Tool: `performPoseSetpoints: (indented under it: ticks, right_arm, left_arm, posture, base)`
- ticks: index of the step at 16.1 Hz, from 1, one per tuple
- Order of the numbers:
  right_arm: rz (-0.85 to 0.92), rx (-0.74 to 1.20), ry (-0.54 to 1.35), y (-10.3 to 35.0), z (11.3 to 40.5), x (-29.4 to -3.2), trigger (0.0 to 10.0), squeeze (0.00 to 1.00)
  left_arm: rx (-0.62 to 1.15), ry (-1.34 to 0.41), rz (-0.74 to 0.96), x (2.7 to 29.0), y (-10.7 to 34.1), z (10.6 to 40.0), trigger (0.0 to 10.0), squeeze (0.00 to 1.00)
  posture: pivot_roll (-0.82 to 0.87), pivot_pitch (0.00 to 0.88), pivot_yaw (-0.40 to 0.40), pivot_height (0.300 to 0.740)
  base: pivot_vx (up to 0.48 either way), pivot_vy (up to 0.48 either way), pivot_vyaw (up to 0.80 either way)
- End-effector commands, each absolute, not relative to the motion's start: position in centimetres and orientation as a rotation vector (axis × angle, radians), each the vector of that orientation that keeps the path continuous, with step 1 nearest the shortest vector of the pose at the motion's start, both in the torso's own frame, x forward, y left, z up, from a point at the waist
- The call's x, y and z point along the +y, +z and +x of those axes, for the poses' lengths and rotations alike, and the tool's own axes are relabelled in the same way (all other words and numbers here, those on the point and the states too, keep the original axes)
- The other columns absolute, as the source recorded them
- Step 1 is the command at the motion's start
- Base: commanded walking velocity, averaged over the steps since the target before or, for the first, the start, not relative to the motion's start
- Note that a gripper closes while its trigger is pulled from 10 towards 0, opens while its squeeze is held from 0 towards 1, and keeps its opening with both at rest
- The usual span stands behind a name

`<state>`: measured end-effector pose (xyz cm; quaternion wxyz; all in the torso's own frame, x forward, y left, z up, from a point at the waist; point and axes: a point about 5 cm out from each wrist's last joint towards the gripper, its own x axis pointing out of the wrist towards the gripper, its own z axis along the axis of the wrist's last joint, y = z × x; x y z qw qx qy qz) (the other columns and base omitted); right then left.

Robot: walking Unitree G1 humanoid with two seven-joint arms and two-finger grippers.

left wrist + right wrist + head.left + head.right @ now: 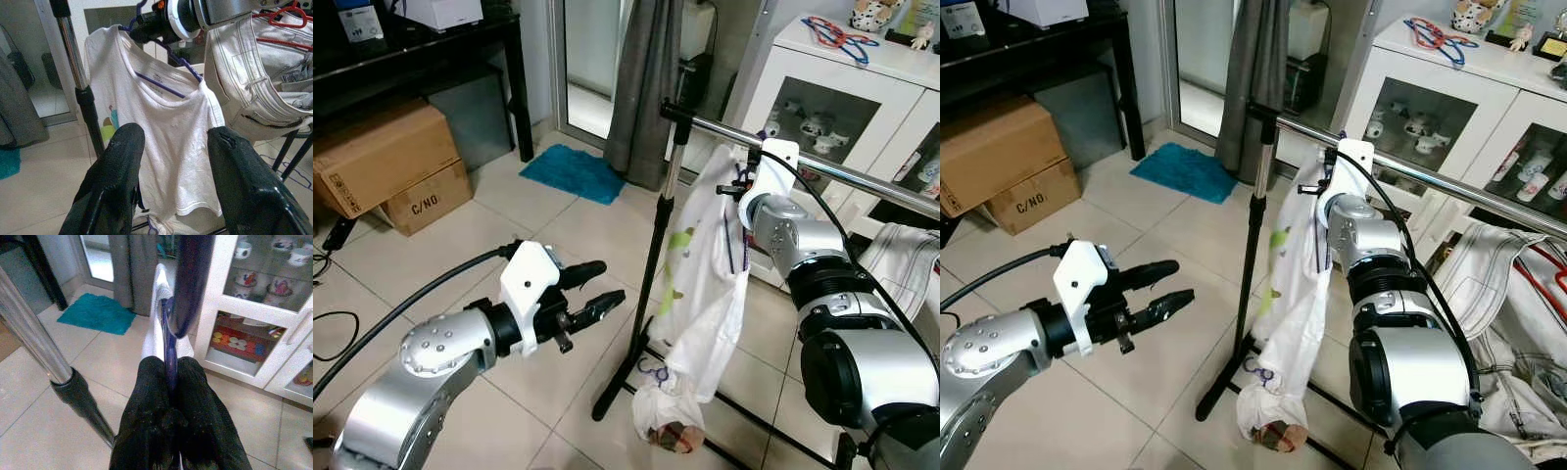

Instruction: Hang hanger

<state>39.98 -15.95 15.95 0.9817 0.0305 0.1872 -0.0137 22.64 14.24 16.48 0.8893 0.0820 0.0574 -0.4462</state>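
- Your right tool [168,377] is clamped on the purple hanger [168,85] carrying a white shirt [705,284], beside the rail [822,162].
- Your left tool [592,291] hangs open, holding nothing.
- Glass cabinet [822,108] holds cups.

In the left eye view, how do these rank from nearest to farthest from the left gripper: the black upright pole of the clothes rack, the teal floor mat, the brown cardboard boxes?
From the left gripper, fingers open:
1. Black upright pole of the clothes rack, just to its right.
2. Teal floor mat, on the tiles farther ahead by the grey curtain.
3. Brown cardboard boxes, far to its left under the black table.
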Motion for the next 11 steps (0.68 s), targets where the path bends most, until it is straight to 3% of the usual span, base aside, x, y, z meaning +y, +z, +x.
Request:
performPoseSetpoints:
  ticks: [1, 2, 3, 6, 9, 11]
  right_arm:
    - [0.069, 0.458, -0.023, 14.1, 39.4, -16.4, 10.0, 0.0]
    - [0.075, 0.44, 0.002, 14.1, 39.3, -16.4, 10.0, 0.15]
    - [0.049, 0.397, 0.035, 14.4, 39.4, -16.4, 10.0, 1.0]
    - [0.069, 0.234, 0.167, 16.0, 38.7, -16.2, 10.0, 1.0]
    - [0.164, 0.149, 0.387, 17.4, 34.9, -15.7, 10.0, 1.0]
    - [0.058, 0.085, 0.386, 17.9, 33.0, -16.2, 10.0, 1.0]
  left_arm:
    - [0.121, -0.93, 0.173, 14.2, 16.5, 22.4, 10.0, 0.0]
    - [0.122, -0.927, 0.167, 14.2, 16.4, 22.5, 10.0, 0.0]
    - [0.129, -0.913, 0.163, 14.2, 16.3, 22.6, 10.0, 0.0]
    - [0.084, -0.693, 0.133, 14.9, 16.0, 24.1, 10.0, 0.0]
    - [0.07, -0.558, 0.1, 15.1, 15.7, 24.4, 10.0, 0.0]
    - [0.07, -0.533, 0.088, 15.0, 15.8, 24.3, 10.0, 0.0]
  posture:
    - [0.16, 0.0, -0.08, 0.74]
    - [0.16, 0.0, -0.074, 0.74]
    - [0.15, 0.0, -0.07, 0.74]
    - [0.14, 0.0, -0.057, 0.74]
    - [0.11, 0.0, -0.046, 0.74]
    - [0.1, 0.0, -0.045, 0.74]
  base:
    - [0.0, 0.0, 0.0]
    - [0.0, 0.0, 0.0]
    - [0.0, 0.0, 0.0]
    - [0.0, 0.0, 0.0]
    - [0.0, 0.0, 0.0]
    - [0.0, 0.0, 0.0]
